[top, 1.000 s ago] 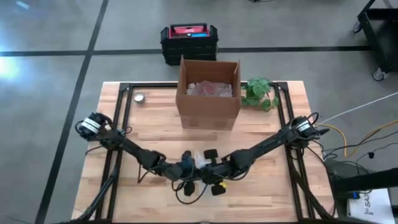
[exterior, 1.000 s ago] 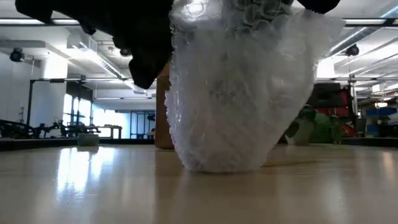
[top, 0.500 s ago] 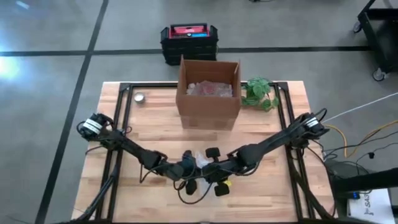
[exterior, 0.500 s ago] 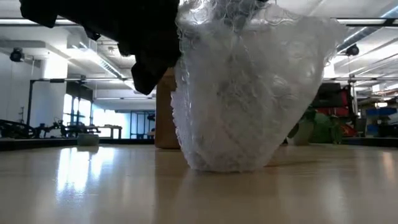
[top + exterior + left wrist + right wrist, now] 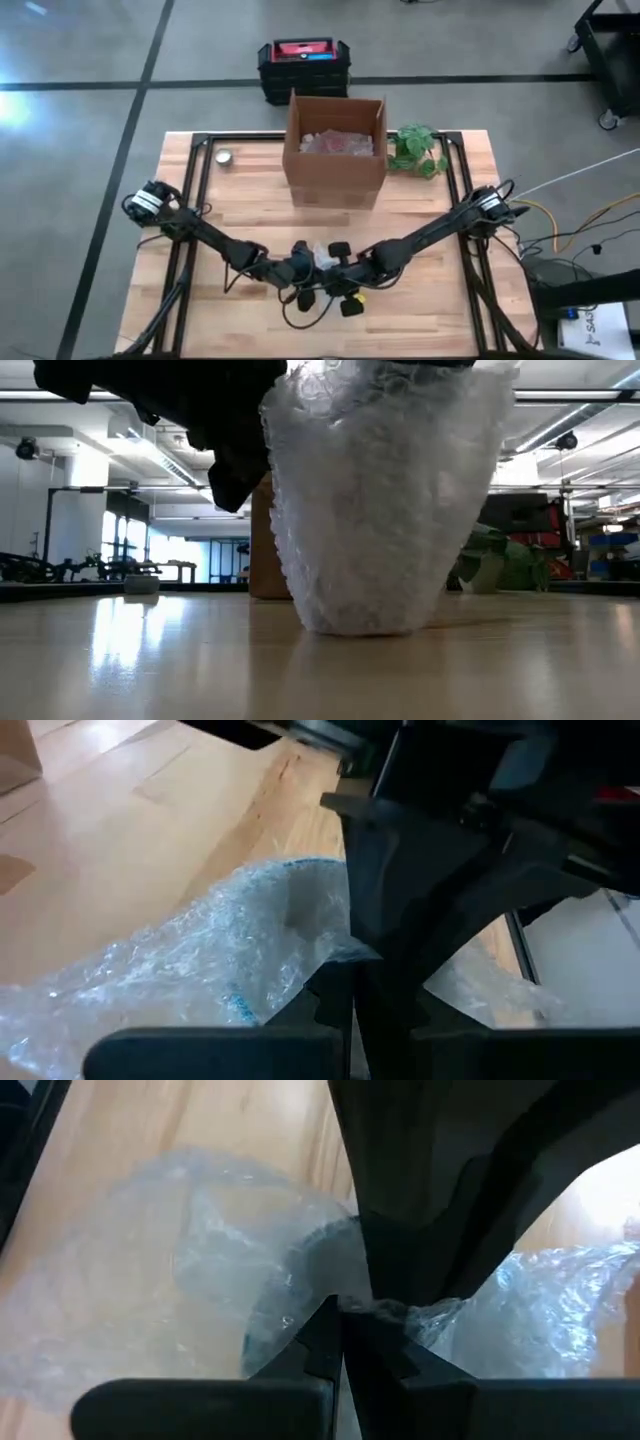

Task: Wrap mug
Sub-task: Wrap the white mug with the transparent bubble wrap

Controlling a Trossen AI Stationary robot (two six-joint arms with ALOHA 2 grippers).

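Observation:
The mug is hidden inside a bundle of clear bubble wrap (image 5: 322,258) that stands on its lower end on the wooden table (image 5: 240,200), near the middle of the front edge. In the low view the bubble wrap (image 5: 380,510) rises upright from the tabletop, wider at the top. My left gripper (image 5: 306,268) and my right gripper (image 5: 340,270) meet over the bundle's top, each shut on wrap. In the left wrist view my left gripper (image 5: 352,1008) faces the right arm's gripper close by. My left gripper pinches a gathered edge of the bubble wrap (image 5: 325,955) between its two fingers at the bundle's top, coming from the table's left and slanting down. The bundle's bottom rests on the table. My right gripper pinches bunched bubble wrap (image 5: 385,1312) between its two fingers at the bundle's top, coming from the table's right and slanting down. The wrap runs off to both sides of the fingers.
An open cardboard box (image 5: 336,150) holding more wrap stands at the far middle, with a green plant (image 5: 418,150) to its right. A small round object (image 5: 225,157) lies at the far left. A black and red case (image 5: 303,68) sits on the floor beyond.
In the low view the wrap's loose side, which flared out from the top of the bundle, has been drawn in against it, so the bundle stands narrower. The bundle's bottom has stayed on the table. Both grippers have stayed shut on the wrap.

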